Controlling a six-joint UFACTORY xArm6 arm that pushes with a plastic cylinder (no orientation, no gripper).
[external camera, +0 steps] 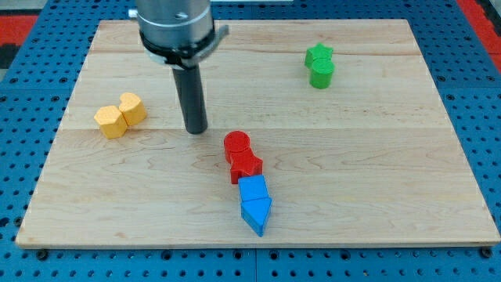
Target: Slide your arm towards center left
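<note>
My tip (196, 129) rests on the wooden board (376, 180), left of centre. Two yellow blocks, a hexagon (110, 121) and a rounded one (132, 108), touch each other at the view's left, well left of my tip. A red cylinder (237, 146) and a red star-like block (246, 166) sit just right of and below my tip. Two blue blocks, a cube (253, 189) and a pointed one (257, 214), continue that line downward. A green star (318, 56) and a green cylinder (322, 74) are at the upper right.
The board lies on a blue perforated surface (31, 94). A red area (23, 23) shows at the view's top left corner. The arm's grey housing (175, 27) hangs over the board's top edge.
</note>
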